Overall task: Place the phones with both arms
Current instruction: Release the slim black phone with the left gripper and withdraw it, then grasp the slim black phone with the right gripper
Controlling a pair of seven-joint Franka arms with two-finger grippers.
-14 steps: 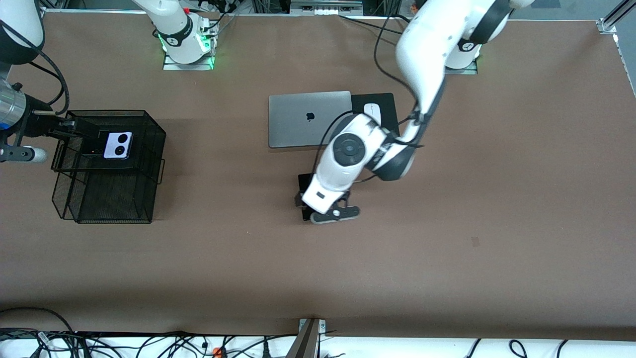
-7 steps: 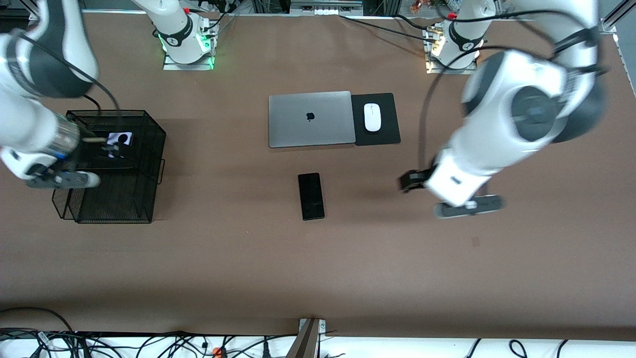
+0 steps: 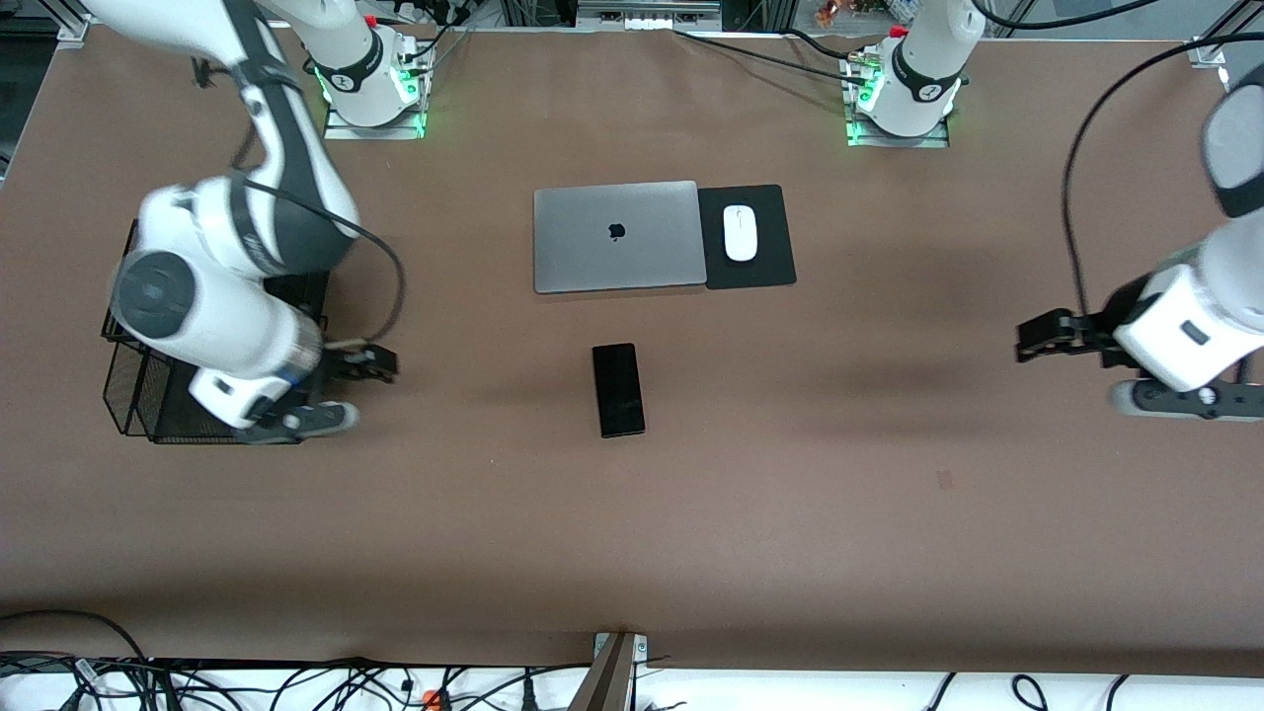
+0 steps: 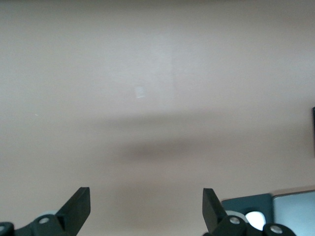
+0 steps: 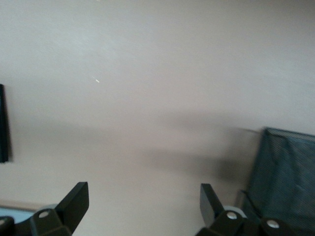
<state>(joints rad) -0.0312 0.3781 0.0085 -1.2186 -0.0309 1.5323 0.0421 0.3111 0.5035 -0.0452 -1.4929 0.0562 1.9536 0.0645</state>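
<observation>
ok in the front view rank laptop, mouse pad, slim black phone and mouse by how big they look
1. grey laptop
2. black mouse pad
3. slim black phone
4. white mouse

All lie flat on the table, so nearness barely skews it.

Front camera high, facing robot bases, whole brown table [image 3: 790,513] visible. Both wrist cameras look past own fingertips, well above mostly bare tabletop. All views share long slim black phone [image 3: 618,389] [image 5: 2,123].

Both arms have swung away, the left hand [image 3: 1032,338] off the slim black phone [image 3: 618,389], the right hand [image 3: 380,363] seemingly clear of the basket [image 3: 128,390].
</observation>
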